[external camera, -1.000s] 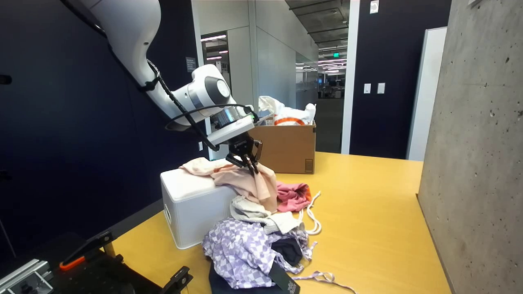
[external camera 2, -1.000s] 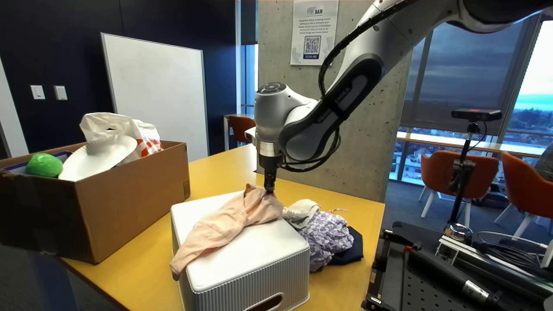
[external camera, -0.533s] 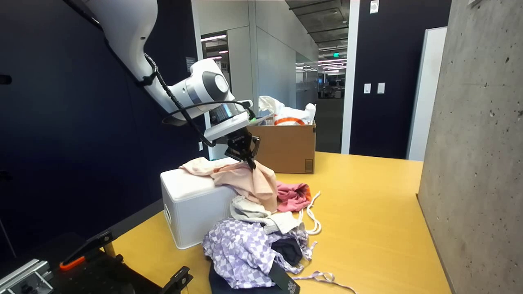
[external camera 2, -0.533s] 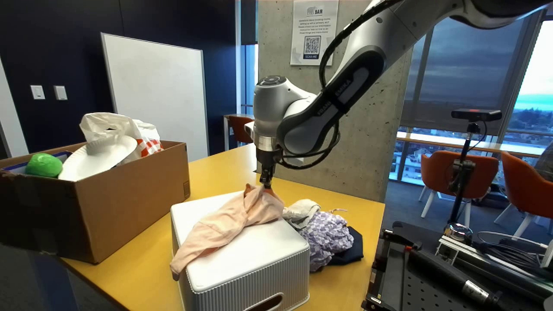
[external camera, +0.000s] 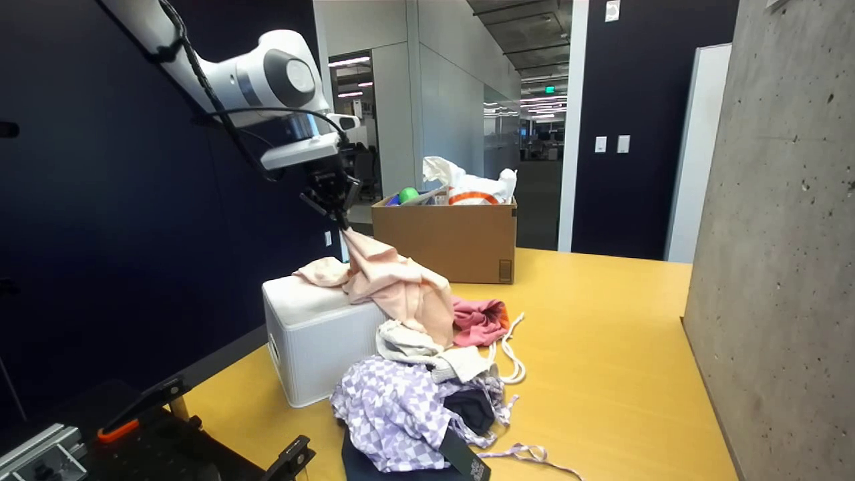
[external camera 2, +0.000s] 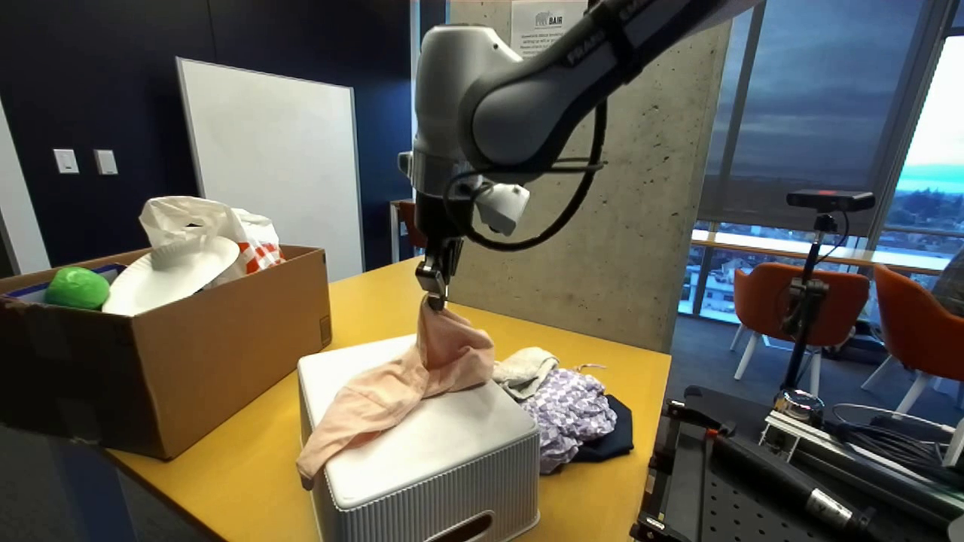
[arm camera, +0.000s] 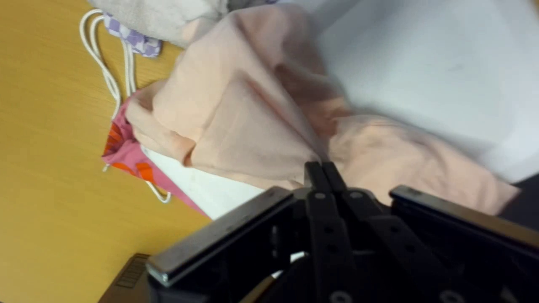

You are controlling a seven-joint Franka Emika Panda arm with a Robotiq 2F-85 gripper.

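My end effector [arm camera: 321,164] was clenched on a pinch of the peach cloth [external camera 2: 403,388], one peak raised above the white box [external camera: 327,361] on the worktop [external camera: 601,347]. I judged the lift partly done: the grasp was made, but most of the cloth lay draped over the box. The wall poster [external camera 2: 538,26] read "BAIR", lettering on my arm [external camera 2: 520,113] began "FRA", and the black tag [external camera: 463,457] was too small to read.

peach cloth [external camera: 401,284] — rumpled, partly raised
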